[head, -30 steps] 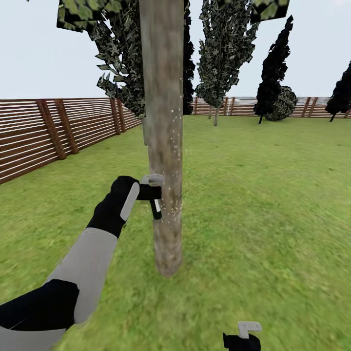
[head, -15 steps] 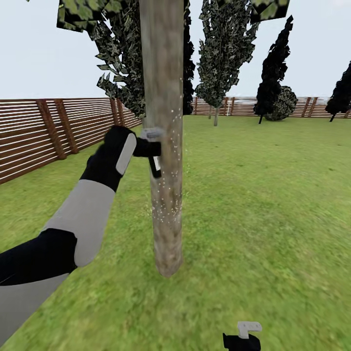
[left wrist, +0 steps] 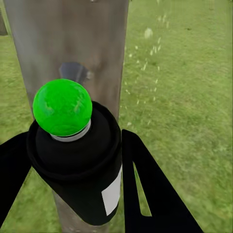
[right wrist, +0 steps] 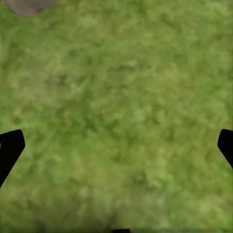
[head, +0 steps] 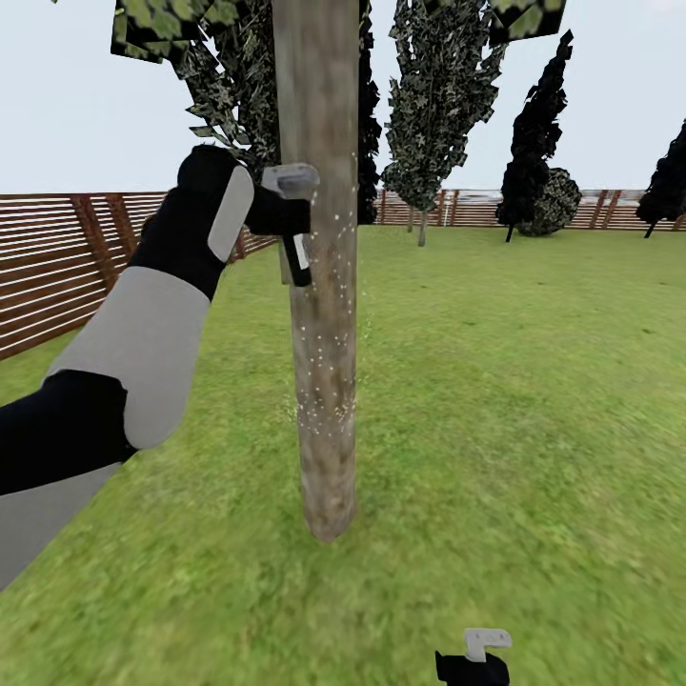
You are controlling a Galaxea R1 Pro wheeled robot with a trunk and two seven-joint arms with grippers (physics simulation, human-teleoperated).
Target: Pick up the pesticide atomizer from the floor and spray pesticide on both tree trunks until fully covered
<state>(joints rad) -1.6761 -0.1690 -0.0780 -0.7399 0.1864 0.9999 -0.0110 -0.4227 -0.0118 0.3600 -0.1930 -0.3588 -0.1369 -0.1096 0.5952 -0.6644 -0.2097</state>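
Observation:
A tree trunk (head: 322, 381), pale and mottled, rises straight in the middle of the head view, with fine white spray specks on its bark. My left gripper (head: 286, 217) is raised high beside it, shut on the pesticide atomizer (head: 297, 250), a dark bottle with a white label and round green top. In the left wrist view the atomizer (left wrist: 80, 165) shows its green dot on top, black fingers (left wrist: 155, 194) on either side, and the trunk (left wrist: 68, 39) close behind it. My right gripper (head: 474, 657) hangs low over the grass, open, with nothing between its fingertips (right wrist: 10, 148).
A brown slat fence (head: 67, 257) runs along the left and the far side. Dark conifers (head: 534, 133) and a round bush (head: 554, 202) stand at the back. Green lawn (head: 534, 400) spreads around the trunk. The trunk's base (right wrist: 26, 5) shows in the right wrist view.
My left arm has climbed up along the trunk with the atomizer, from about waist height to near the fence's top line. The right gripper has stayed still.

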